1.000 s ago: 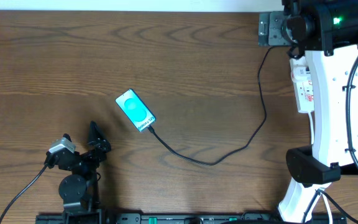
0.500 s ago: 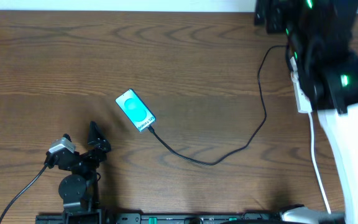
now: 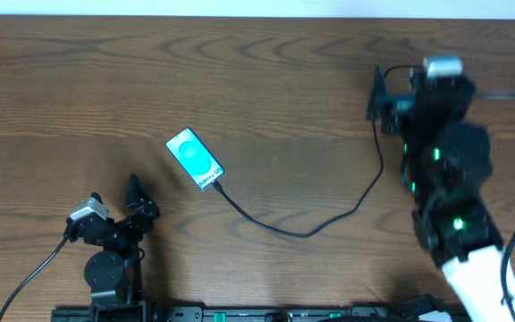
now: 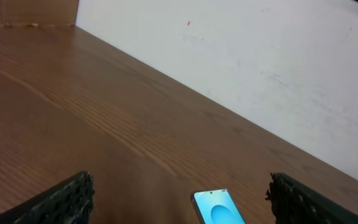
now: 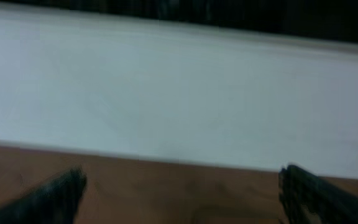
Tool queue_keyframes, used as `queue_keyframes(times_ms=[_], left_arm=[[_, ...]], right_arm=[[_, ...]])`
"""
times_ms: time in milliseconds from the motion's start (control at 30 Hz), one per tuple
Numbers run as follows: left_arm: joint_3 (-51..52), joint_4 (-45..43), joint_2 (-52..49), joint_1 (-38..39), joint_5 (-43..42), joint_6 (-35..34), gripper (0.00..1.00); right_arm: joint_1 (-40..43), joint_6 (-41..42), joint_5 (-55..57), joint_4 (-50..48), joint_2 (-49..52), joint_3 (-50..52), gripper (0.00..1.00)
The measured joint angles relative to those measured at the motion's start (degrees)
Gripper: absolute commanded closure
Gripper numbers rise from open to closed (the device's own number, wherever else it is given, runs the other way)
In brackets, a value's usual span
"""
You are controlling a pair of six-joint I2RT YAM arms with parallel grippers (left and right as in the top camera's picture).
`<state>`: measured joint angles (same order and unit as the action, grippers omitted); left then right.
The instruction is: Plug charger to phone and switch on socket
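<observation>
While the left arm has kept to its near corner, the right arm (image 3: 445, 170) has swung back from the far edge of the table (image 3: 240, 80) within the last second and now lies over the spot where the socket showed, so the socket is hidden. That pull-back suggests the switch step has been tried, though nothing visible confirms it. The right claw (image 5: 180, 180) is spread wide and empty, facing the pale wall (image 5: 179, 93). The left claw (image 4: 179, 208) is also wide open and holds nothing, with the phone (image 3: 195, 159) lying ahead of it, screen lit turquoise. The charger cable (image 3: 311, 233) has its tip at the phone's near end and loops across the wood toward the right arm. Only that arm blocks a check of the socket.
</observation>
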<state>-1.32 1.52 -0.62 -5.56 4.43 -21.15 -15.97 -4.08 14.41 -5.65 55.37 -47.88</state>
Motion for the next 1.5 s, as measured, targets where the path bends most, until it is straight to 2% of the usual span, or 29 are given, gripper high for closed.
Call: queue_keyframes(times_ms=[400, 667, 933, 1133, 1500], left_arm=[[0.0, 0.0, 0.0, 0.0, 0.0, 0.0, 0.09], [0.0, 0.0, 0.0, 0.0, 0.0, 0.0, 0.09], [0.0, 0.0, 0.0, 0.0, 0.0, 0.0, 0.09], [0.0, 0.0, 0.0, 0.0, 0.0, 0.0, 0.09], [0.0, 0.0, 0.0, 0.0, 0.0, 0.0, 0.09]], right_arm=[[8.8, -4.1, -9.7, -17.7, -20.5, 30.3, 0.01], [12.6, -5.5, -14.6, -19.3, -31.6, 44.1, 0.01], [12.7, -5.9, -15.8, -6.5, -40.8, 47.5, 0.01], [13.3, -6.1, -16.2, 9.4, -46.8, 47.5, 0.01], [14.4, -6.1, -16.1, 9.7, -48.3, 47.5, 0.01]])
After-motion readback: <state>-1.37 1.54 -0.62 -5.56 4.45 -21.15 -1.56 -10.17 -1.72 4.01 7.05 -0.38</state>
